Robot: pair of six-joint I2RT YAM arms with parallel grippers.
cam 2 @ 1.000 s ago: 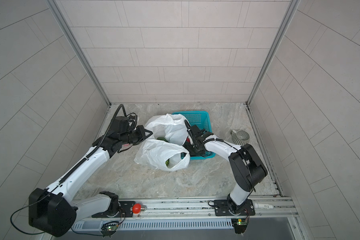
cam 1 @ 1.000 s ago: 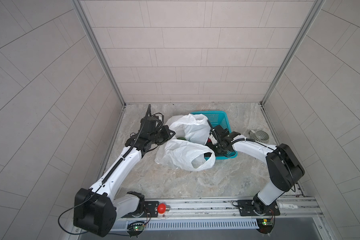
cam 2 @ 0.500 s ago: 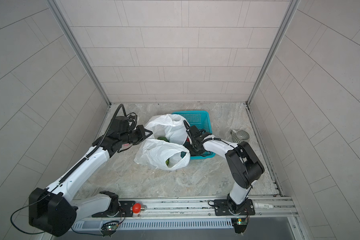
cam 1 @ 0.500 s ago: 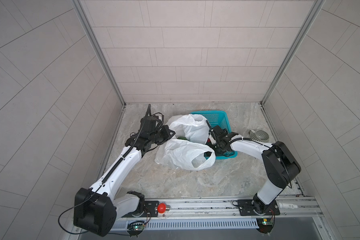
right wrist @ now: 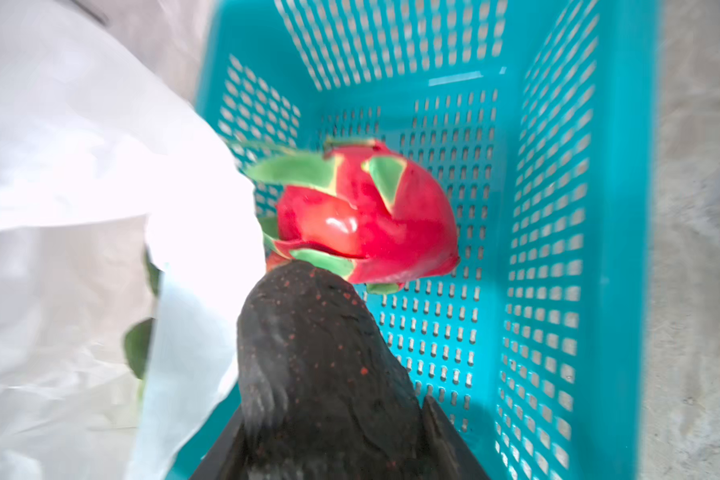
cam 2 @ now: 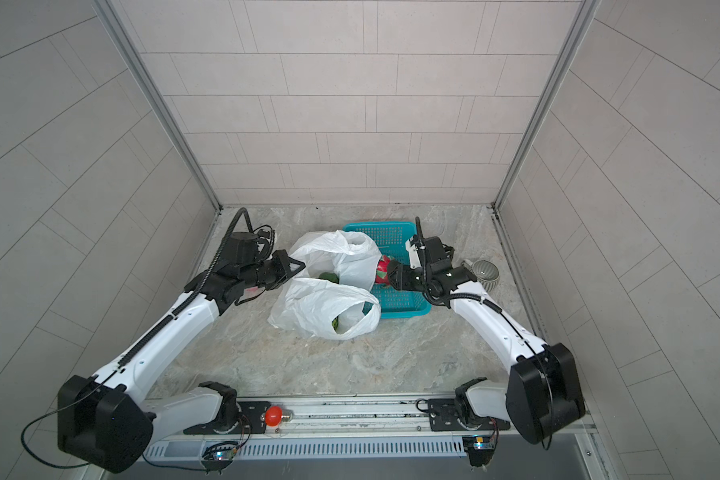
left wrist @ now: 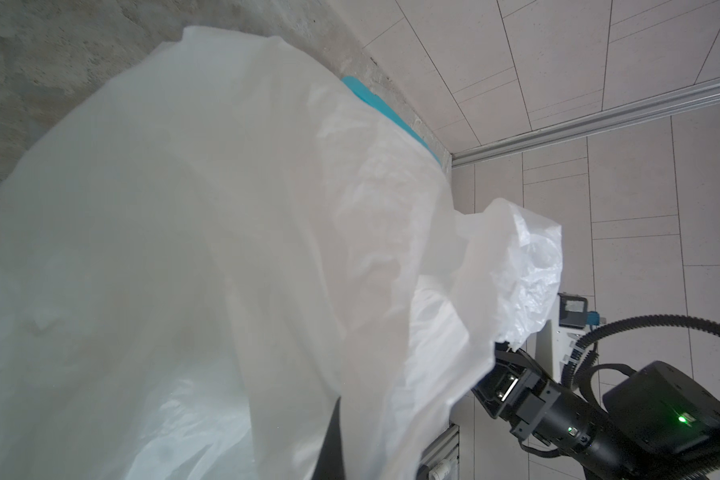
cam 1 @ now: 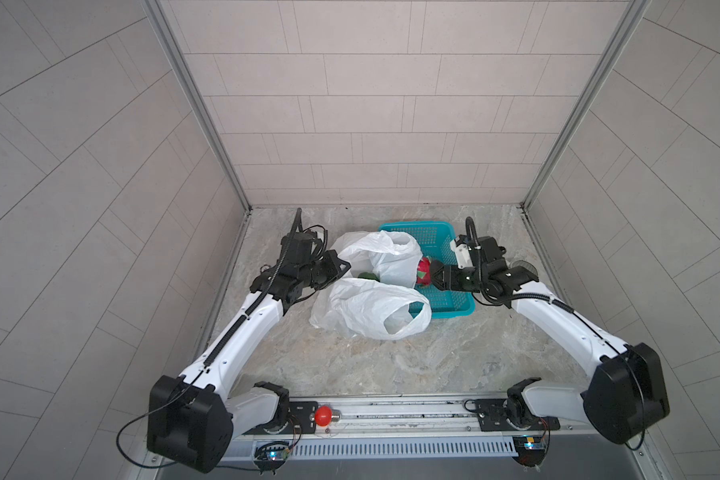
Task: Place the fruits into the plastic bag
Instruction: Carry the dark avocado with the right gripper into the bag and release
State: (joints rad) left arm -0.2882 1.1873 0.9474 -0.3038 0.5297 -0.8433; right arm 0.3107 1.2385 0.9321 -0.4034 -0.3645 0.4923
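While the left gripper (cam 1: 342, 266) is pinched tight on the edge of the plastic bag (cam 1: 366, 307), the right gripper (cam 1: 432, 275) reaches into the teal basket (cam 1: 454, 309), holding a dark avocado between its fingers, close to the dragon fruit (right wrist: 375, 216). Just past the avocado the bag's film overhangs the basket's rim, crowding the fruit. Beside and behind the right gripper the basket's perforated floor lies bare. A green fruit (cam 1: 366, 275) sits in the bag, just ahead of the left gripper.
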